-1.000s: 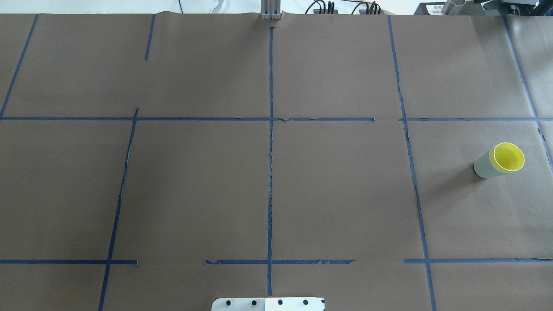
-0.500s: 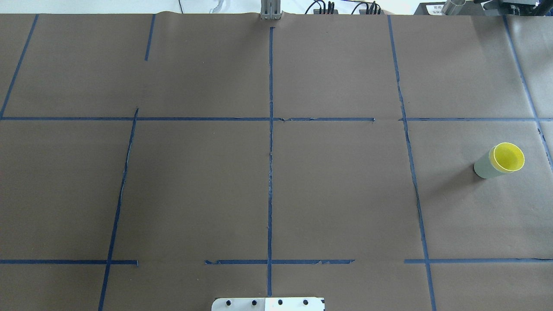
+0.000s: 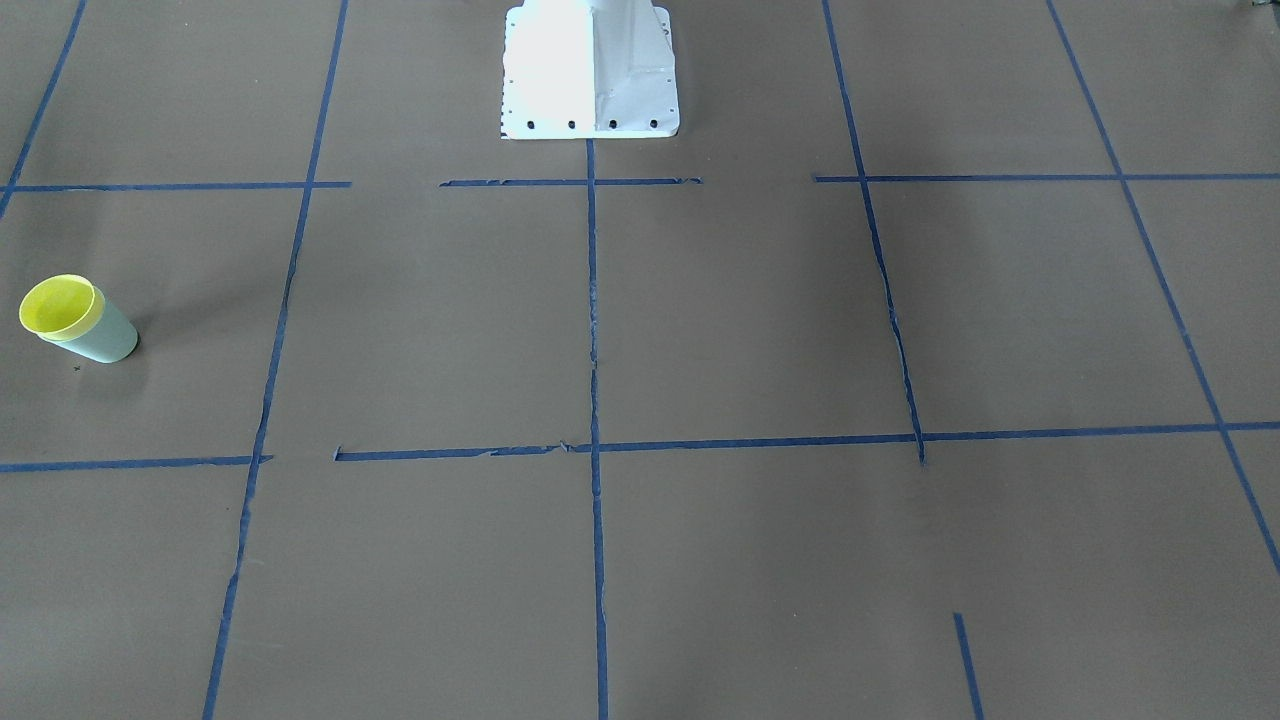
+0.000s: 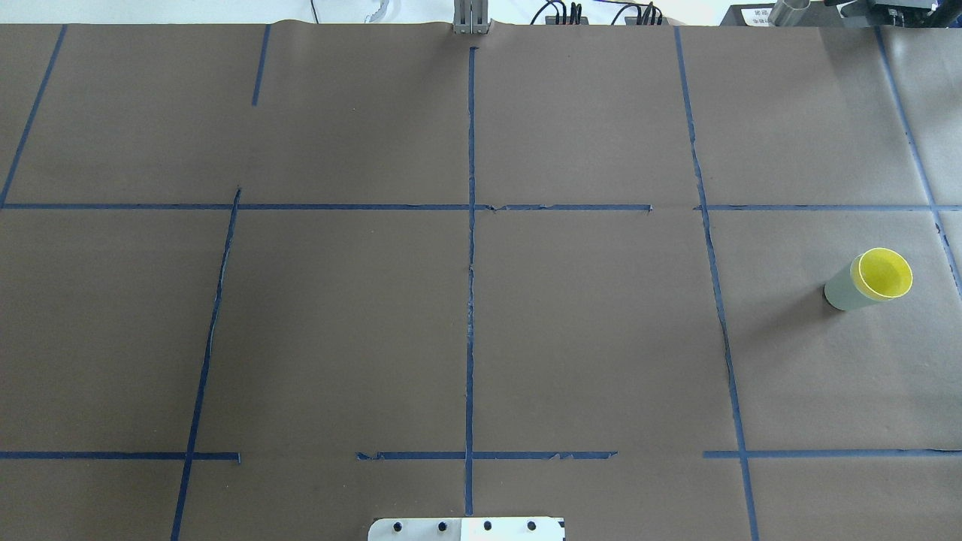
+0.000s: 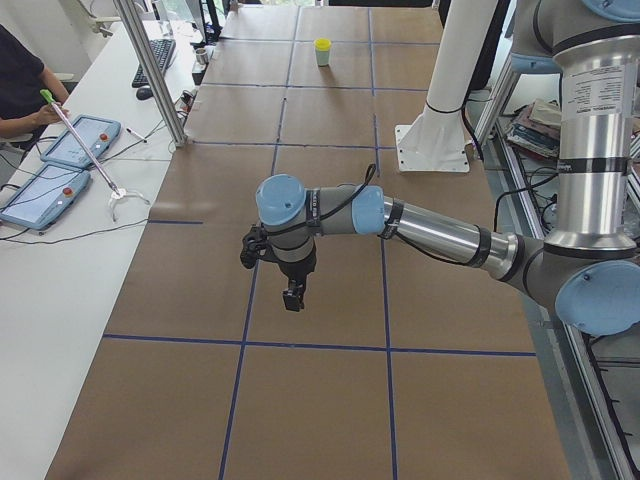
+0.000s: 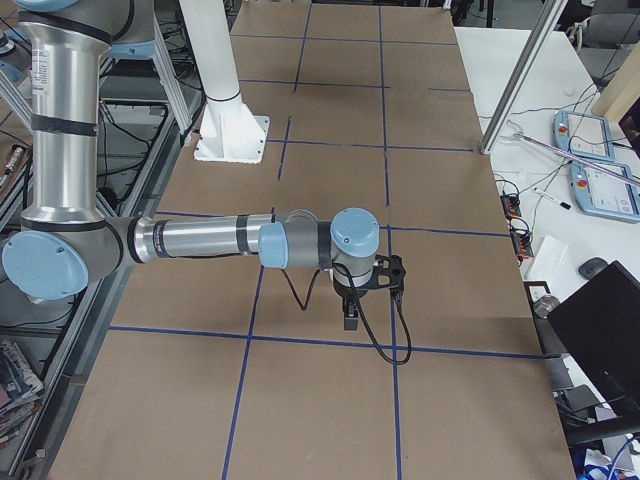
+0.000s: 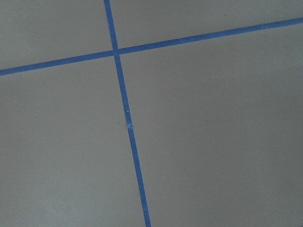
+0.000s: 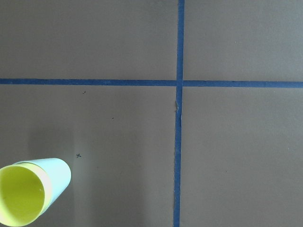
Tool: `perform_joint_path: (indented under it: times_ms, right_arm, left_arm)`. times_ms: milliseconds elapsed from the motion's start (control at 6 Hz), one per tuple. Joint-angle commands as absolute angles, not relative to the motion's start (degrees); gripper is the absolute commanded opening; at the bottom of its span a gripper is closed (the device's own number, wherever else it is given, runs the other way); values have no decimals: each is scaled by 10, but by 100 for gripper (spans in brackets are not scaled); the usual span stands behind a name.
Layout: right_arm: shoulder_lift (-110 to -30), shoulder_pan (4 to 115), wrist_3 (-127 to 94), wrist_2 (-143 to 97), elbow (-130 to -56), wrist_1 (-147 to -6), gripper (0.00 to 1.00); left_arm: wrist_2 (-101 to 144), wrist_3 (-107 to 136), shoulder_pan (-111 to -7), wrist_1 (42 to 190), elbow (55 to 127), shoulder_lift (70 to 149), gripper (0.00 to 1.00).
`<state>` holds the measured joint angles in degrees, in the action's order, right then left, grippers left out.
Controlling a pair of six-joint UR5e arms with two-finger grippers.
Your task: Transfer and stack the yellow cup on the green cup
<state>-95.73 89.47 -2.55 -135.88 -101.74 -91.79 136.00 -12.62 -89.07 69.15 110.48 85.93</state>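
Observation:
The yellow cup (image 4: 884,272) sits nested inside the green cup (image 4: 840,292). The pair stands upright at the table's right side in the overhead view and at the left in the front view (image 3: 58,305). It also shows low left in the right wrist view (image 8: 19,201) and far off in the left side view (image 5: 322,45). No gripper touches it. My left gripper (image 5: 292,298) hangs over bare paper, seen only from the left side. My right gripper (image 6: 351,320) shows only from the right side. I cannot tell whether either is open or shut.
Brown paper with blue tape lines (image 4: 470,263) covers the table. The white robot base plate (image 3: 590,70) stands at the robot's edge. A side bench holds tablets (image 5: 60,150), and an operator's arm with a grabber stick (image 5: 80,140) is there. A metal post (image 5: 150,70) stands at the table's edge.

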Motion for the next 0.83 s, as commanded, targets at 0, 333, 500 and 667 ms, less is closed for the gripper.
perform_joint_path:
  times_ms: [0, 333, 500, 667]
  right_arm:
    - [-969, 895, -25, -1375, -1021, -914, 100]
    - [-975, 895, -25, -1398, -1038, -915, 100]
    - [-973, 895, -26, -1397, -1038, -915, 100]
    - [-971, 894, -27, -1396, -1038, -915, 100]
  left_arm:
    - [1358, -125, -889, 692, 1089, 860, 100]
    - [1358, -127, -886, 697, 1034, 863, 100]
    - [1357, -128, -885, 697, 1023, 867, 100]
    - [1347, -129, -884, 697, 1020, 867, 100]
